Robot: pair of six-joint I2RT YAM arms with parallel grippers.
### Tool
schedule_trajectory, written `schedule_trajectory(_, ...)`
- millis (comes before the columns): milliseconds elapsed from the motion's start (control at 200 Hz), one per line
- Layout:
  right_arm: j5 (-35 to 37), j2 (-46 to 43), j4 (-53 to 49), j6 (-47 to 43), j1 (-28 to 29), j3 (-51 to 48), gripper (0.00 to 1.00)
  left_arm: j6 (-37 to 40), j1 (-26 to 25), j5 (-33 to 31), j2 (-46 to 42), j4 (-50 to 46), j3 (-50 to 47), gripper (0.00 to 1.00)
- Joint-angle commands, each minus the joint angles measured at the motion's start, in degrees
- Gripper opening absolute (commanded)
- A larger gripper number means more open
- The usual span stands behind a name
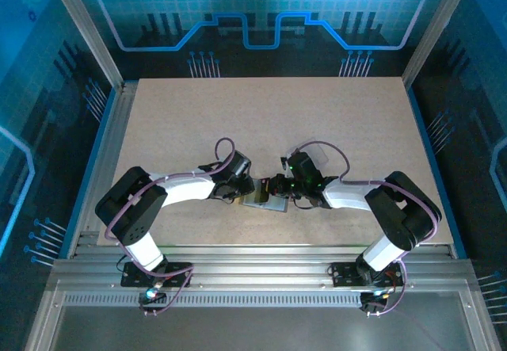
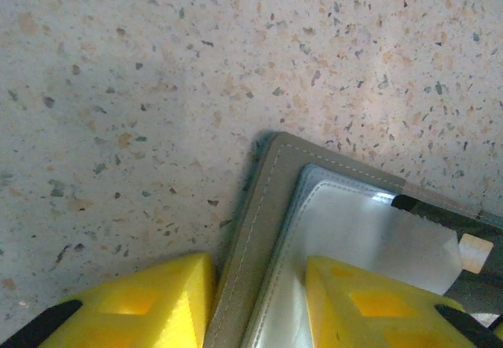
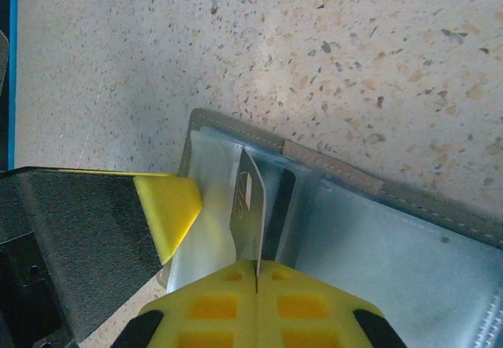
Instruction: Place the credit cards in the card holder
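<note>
Speckled beige tabletop [image 1: 356, 129] inside a blue-lit enclosure is carrying the work, and both arms are reaching in towards its near middle. Left gripper [image 2: 255, 289] is standing with its yellow jaws apart and gripping nothing. It is straddling the stitched border of the flat grey-silver folding card holder [image 2: 263, 206], with one finger over bare table just outside the edge and the other on the clear inner sleeve. The holder is lying opened out flat on the table between the two grippers. In the right wrist view the left finger [image 3: 169, 206] is pressing on the sleeve just beside the thin rectangular plastic credit card [image 3: 247, 206]. The card is looking silver-grey under glare and is standing on edge, its leading end down at the sleeve. Right gripper [image 3: 257, 276] is clamping the card's rear edge with its jaws closed. Step in hand, as judged: feeding this card into a pocket. Whether its tip is already inside the slot cannot be told. A dark strip beside the card could be a second card or a shadow. Next move is likely calling for the card to be laid flatter and slid along the slot while the left finger is pinning the sleeve, and let go only once seated.
</note>
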Motion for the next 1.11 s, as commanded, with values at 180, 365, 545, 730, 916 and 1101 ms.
schedule_trajectory(180,-0.8,3.2,0.9,-0.3,1.0,-0.5,0.00,-0.6,-2.2,4.4,2.8,-12.7,-4.2,0.45)
schedule_trajectory(365,0.4,4.3,1.6,1.1,1.6,-0.6,0.00,-1.6,-2.8,5.3,2.6,-11.6,-4.6,0.45)
schedule_trajectory(545,2.0,4.3,1.6,2.9,2.5,-1.3,0.00,-3.0,-4.0,5.7,2.6,-10.7,-5.0,0.45)
schedule_trajectory(730,3.2,3.8,2.1,4.9,3.5,-2.5,0.00,-3.8,-4.8,6.2,3.2,-9.7,-5.0,0.45)
schedule_trajectory(916,3.4,5.0,3.5,6.5,4.7,-2.5,0.00,-4.4,-5.3,6.4,3.4,-9.1,-5.1,0.45)
schedule_trajectory(1101,3.7,6.3,5.1,8.2,5.5,-1.5,0.00,-5.2,-6.0,6.3,3.0,-8.8,-5.4,0.45)
